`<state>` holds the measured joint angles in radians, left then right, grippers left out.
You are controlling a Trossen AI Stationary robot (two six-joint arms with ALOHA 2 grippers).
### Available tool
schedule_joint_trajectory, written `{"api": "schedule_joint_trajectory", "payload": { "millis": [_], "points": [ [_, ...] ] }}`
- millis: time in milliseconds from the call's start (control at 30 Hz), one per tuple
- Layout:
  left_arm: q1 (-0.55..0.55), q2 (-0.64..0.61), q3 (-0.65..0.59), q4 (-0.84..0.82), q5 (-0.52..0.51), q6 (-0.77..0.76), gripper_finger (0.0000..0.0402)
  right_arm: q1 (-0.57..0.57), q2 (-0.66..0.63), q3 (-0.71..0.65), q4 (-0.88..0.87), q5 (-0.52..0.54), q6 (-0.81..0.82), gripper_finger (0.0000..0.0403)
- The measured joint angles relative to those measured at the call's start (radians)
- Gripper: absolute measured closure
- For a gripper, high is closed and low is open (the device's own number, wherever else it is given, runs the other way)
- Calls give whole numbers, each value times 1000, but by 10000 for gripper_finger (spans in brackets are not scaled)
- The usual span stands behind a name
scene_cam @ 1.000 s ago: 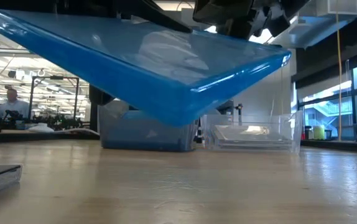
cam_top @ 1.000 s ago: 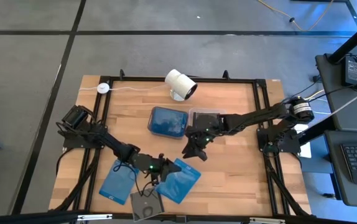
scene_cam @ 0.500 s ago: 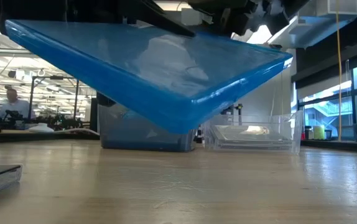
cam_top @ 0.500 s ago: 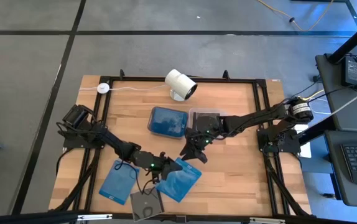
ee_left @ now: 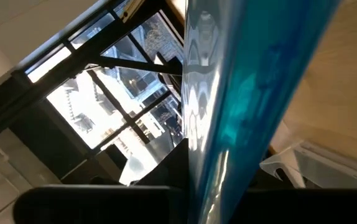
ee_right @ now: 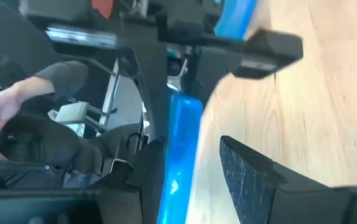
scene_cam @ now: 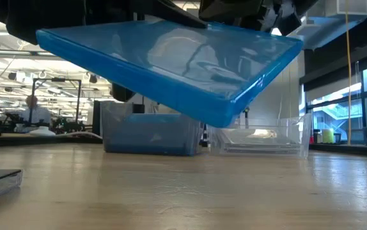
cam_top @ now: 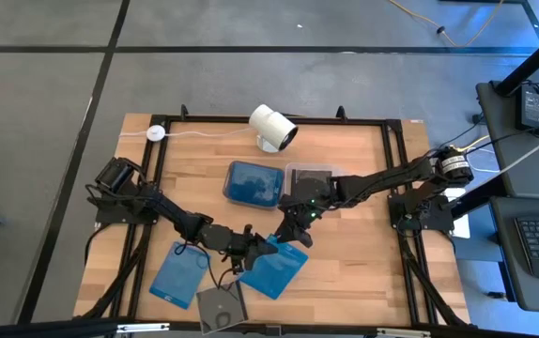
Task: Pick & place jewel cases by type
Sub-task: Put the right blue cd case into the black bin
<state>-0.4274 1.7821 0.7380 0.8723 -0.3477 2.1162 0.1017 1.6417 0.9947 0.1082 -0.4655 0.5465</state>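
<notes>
A translucent blue jewel case (cam_top: 276, 269) is held up by my left gripper (cam_top: 248, 248), which is shut on it. In the low view the blue jewel case (scene_cam: 171, 70) hangs tilted, clear of the table. My right gripper (cam_top: 289, 236) is open at the case's far corner, and its fingers (ee_right: 253, 180) stand on either side of the case's edge (ee_right: 180, 155). Another blue jewel case (cam_top: 177, 275) and a dark grey one (cam_top: 221, 308) lie flat near the table's near edge. My left gripper pinches the blue jewel case between its two fingers at the far-left edge (cam_top: 254, 255), coming level from the table's left. The case is lifted clear and tilted, its edge (ee_left: 228, 124) running out ahead of the fingers. My right gripper: whether a finger touches the case's edge I cannot tell.
A blue tub (cam_top: 254, 183) and a clear tub (cam_top: 309, 175) sit side by side at the table's middle, seen behind the case as the blue tub (scene_cam: 148, 133) and clear tub (scene_cam: 260, 139). A white cylindrical camera (cam_top: 272, 127) stands at the far edge. A person (ee_right: 35, 118) shows beyond the table.
My left gripper has moved toward the table's right and a little toward the far edge, carrying the blue case with it; the case has tipped closer to level. My right gripper has barely moved, still at the case's far corner.
</notes>
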Motion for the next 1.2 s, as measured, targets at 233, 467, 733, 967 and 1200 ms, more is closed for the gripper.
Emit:
{"api": "schedule_joint_trajectory", "payload": {
  "millis": [233,467,733,967,1200],
  "points": [
    [0,0,0,8,-1,0,363,8,0,0,-16,-30,1,251],
    [-1,0,0,23,-50,7,363,8,0,0,-24,-68,-3,289],
    [-1,0,0,23,-57,37,363,8,0,0,-26,-74,-5,331],
    [-3,0,0,21,-60,25,363,8,0,0,-27,-74,3,349],
    [-4,0,0,20,-51,-23,349,8,0,0,-25,-77,18,347]
  ]
}}
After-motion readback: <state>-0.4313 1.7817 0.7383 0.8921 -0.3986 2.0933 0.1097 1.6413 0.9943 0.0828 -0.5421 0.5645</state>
